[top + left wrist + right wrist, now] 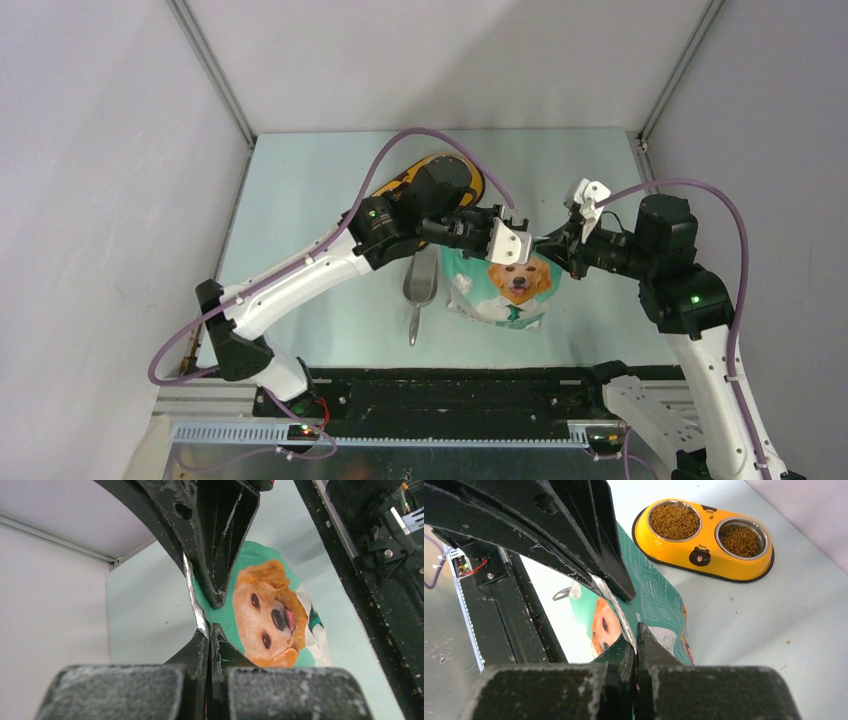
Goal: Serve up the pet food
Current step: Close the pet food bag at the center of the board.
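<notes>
currently i see left gripper [209,630] and right gripper [634,632] both pinching the top edge of the bag [510,287] (scoop [420,281] just beside).

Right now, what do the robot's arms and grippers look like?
The left arm and right arm are white links with chunky black joints, each showing a small green light. A purple cable loops along each. The left gripper and right gripper have black, tapering, scuffed fingers, with a white bracket behind.
</notes>
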